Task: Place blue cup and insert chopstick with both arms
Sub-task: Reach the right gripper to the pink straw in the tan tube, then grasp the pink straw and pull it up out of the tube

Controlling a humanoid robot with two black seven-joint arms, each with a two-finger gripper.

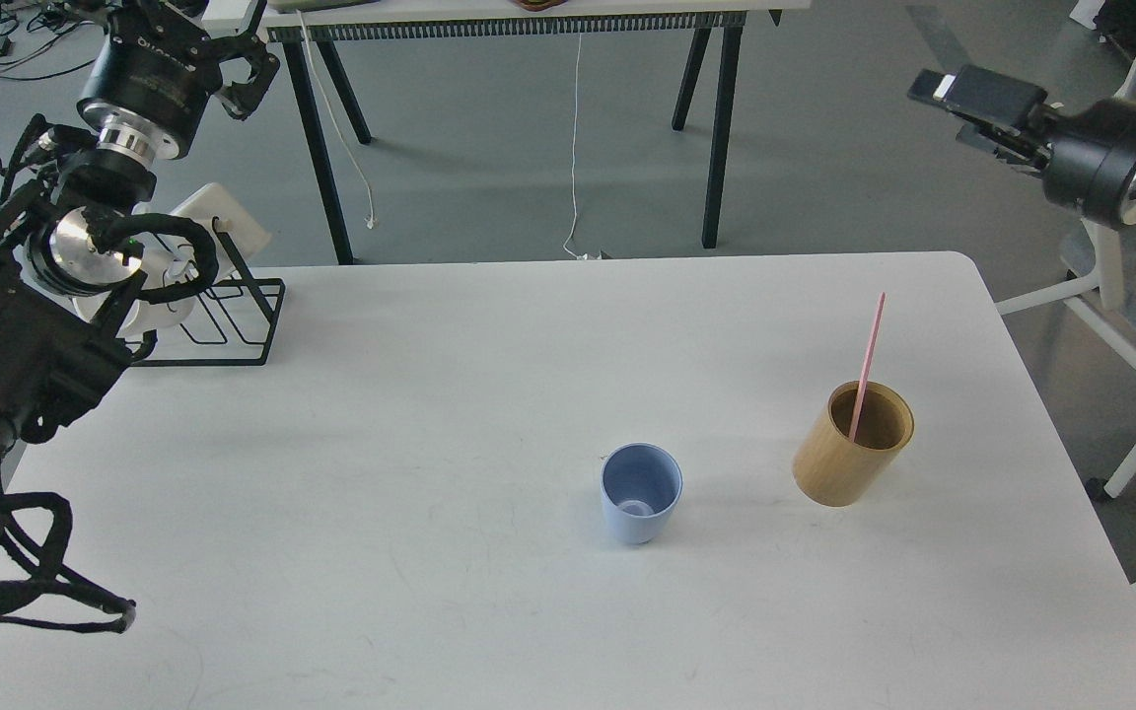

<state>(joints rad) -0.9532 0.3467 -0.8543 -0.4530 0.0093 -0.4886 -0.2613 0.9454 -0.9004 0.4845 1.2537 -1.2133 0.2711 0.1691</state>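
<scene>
One blue cup is seen upright and empty on the white table, near the centre. One tan holder stands well to its right, and one pink chopstick is leaned inside it, its upper end projecting far over the rim. One wire rack sits at the far left. The left gripper is raised, spread open and empty; the right gripper is parted too.

We note a grey floor under even light. A black-legged table stands behind; a white chair sits right.
</scene>
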